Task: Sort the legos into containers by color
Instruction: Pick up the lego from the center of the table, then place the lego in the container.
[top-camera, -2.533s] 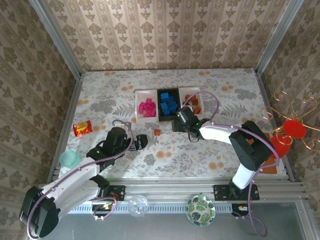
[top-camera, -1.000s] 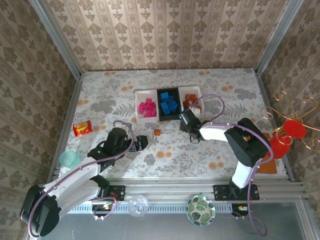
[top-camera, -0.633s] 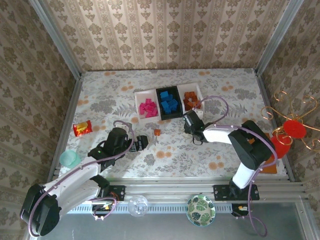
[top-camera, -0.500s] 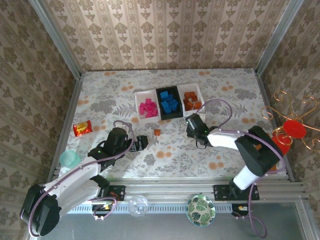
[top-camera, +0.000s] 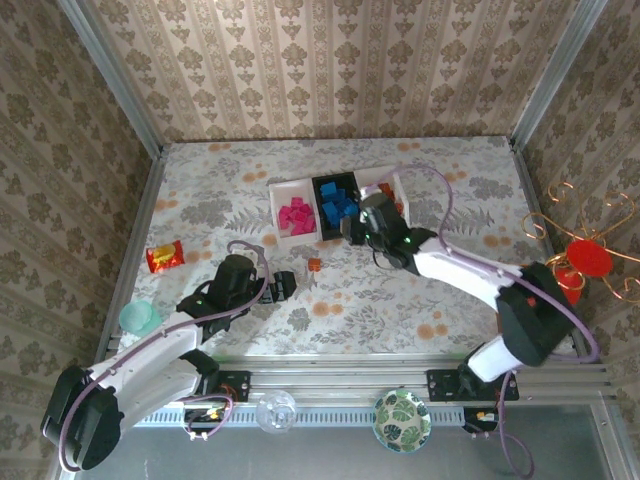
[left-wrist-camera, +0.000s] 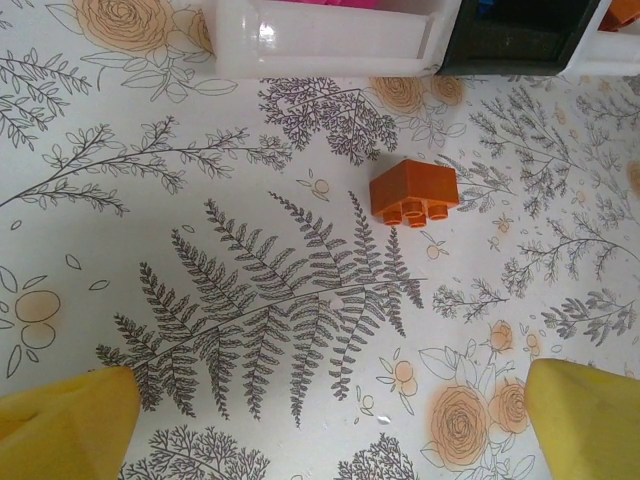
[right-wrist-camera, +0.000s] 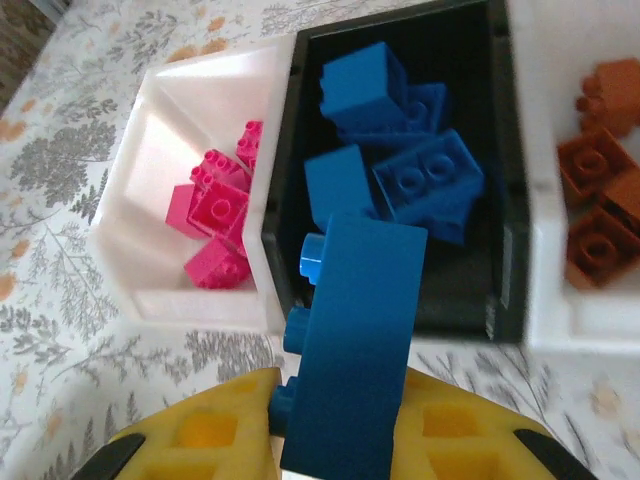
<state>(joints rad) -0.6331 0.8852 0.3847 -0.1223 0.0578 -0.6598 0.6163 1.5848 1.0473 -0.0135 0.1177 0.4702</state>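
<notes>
My right gripper (right-wrist-camera: 345, 425) is shut on a blue lego (right-wrist-camera: 355, 340), held upright between its yellow pads (right-wrist-camera: 205, 435) just before the front rim of the black container (right-wrist-camera: 455, 290). That black tray holds several blue legos (right-wrist-camera: 425, 185). The white container (right-wrist-camera: 150, 150) to its left holds pink legos (right-wrist-camera: 215, 215), and the white one on the right (right-wrist-camera: 545, 300) holds orange-brown legos (right-wrist-camera: 600, 200). In the top view the right gripper (top-camera: 352, 230) hangs at the trays' near edge. One orange lego (left-wrist-camera: 413, 190) lies on the table ahead of my open left gripper (left-wrist-camera: 325, 430).
A red-orange snack packet (top-camera: 165, 257) and a teal cup (top-camera: 138, 318) sit at the table's left side. A red wire ornament (top-camera: 580, 260) stands at the right edge. The loose orange lego (top-camera: 314, 265) lies between the two grippers.
The right gripper shut on the blue lego, rose, and swung back-left to the black tray's front edge. The left arm stayed put.
</notes>
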